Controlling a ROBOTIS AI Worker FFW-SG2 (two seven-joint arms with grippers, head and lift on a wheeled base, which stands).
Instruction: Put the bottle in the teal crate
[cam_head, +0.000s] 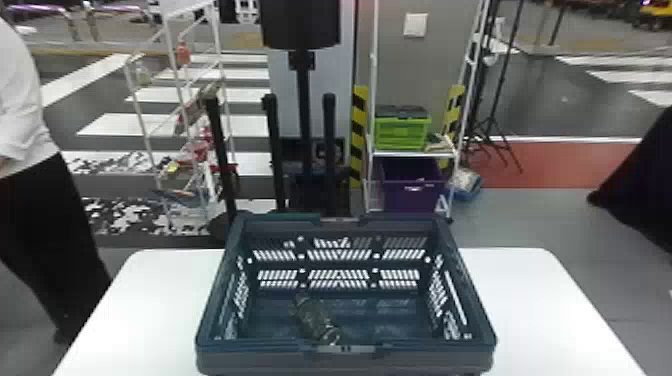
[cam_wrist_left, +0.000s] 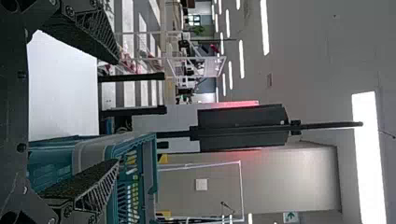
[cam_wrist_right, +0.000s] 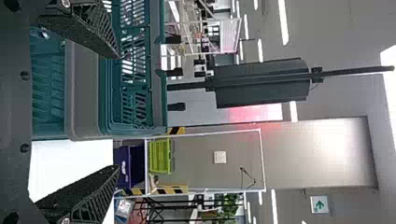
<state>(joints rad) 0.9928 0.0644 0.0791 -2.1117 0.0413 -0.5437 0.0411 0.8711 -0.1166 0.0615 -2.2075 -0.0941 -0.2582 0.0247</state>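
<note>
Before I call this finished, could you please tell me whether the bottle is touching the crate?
Touching: the head view shows the bottle lying on its side on the bottom inside the crate.

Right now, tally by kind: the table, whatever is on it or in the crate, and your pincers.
Table: 1, white
Crate: 1, on the table
Bottle: 1, lying in the crate
Pincers: 2, left pincer and right pincer, both open
Total: 5
</note>
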